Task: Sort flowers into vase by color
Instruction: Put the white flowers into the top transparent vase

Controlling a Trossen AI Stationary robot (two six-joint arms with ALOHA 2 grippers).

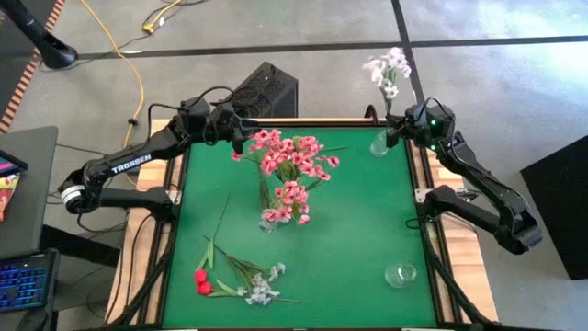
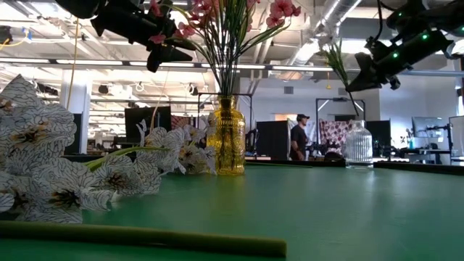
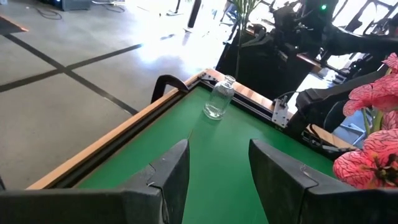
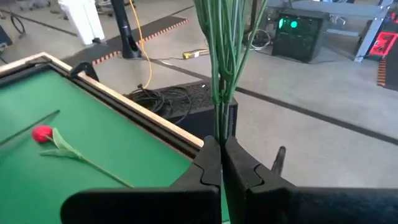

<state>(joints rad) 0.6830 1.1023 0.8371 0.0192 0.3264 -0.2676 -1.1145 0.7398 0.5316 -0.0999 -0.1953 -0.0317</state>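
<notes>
I had the right gripper [image 1: 397, 129] clamped on the white flowers [image 1: 387, 70] over the clear vase [image 1: 379, 143] at the table's [image 1: 349, 230] far right corner, left gripper [image 1: 241, 134] open by the pink flowers [image 1: 289, 165].

White letters spelling TROSSEN run along the left arm [image 1: 129, 164], near the table's left edge.

Both arms are dark, jointed tubes with black cables looping off them. The left arm [image 1: 129, 165] carries white "TROSSEN" lettering and a pale ring at its base joint. The right arm [image 1: 478, 188] shows a small green light near its wrist, and each ends in two flat black fingers [image 3: 171, 171].
</notes>
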